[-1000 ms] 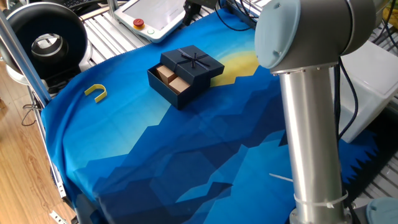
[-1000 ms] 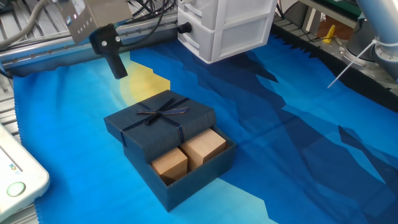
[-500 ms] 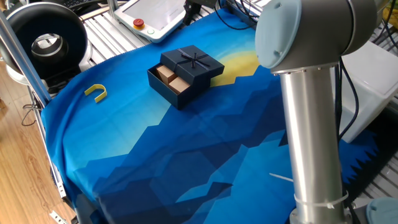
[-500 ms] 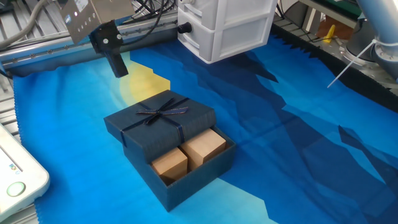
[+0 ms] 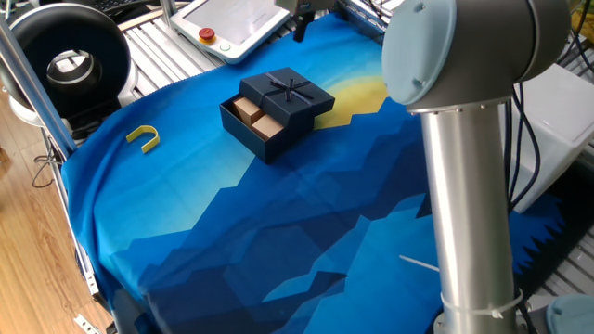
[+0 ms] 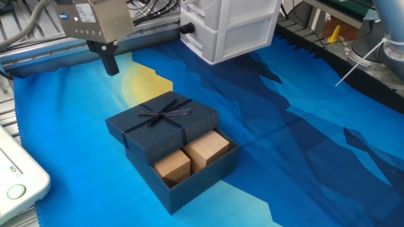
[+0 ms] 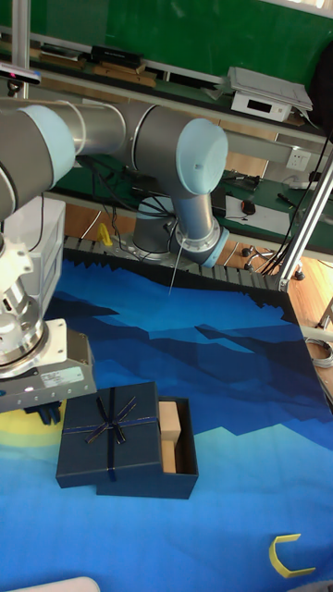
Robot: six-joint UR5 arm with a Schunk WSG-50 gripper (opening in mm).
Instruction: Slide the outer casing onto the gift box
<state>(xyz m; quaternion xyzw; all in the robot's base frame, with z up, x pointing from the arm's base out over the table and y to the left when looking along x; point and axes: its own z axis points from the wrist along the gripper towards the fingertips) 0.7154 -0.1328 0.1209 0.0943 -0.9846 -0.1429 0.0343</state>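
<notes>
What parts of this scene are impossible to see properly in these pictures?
- The hand: its fingers appear as one dark stub in the other fixed view, and the tall view shows only their dark tips below the wrist block, so open or shut is unclear.
- The gift box: the outer casing covers much of its inside.

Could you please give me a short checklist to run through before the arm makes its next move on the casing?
1. Outer casing fully over the gift box: not ok, the tan blocks still show at one side.
2. Claw free of the casing: ok, it hangs apart from it, behind its far side.
3. Claw open or shut: cannot tell.
4. Casing square to the box: ok, the edges run parallel.
5. Yellow U-shaped piece out of the sliding path: ok, it lies well apart on the cloth.
</notes>
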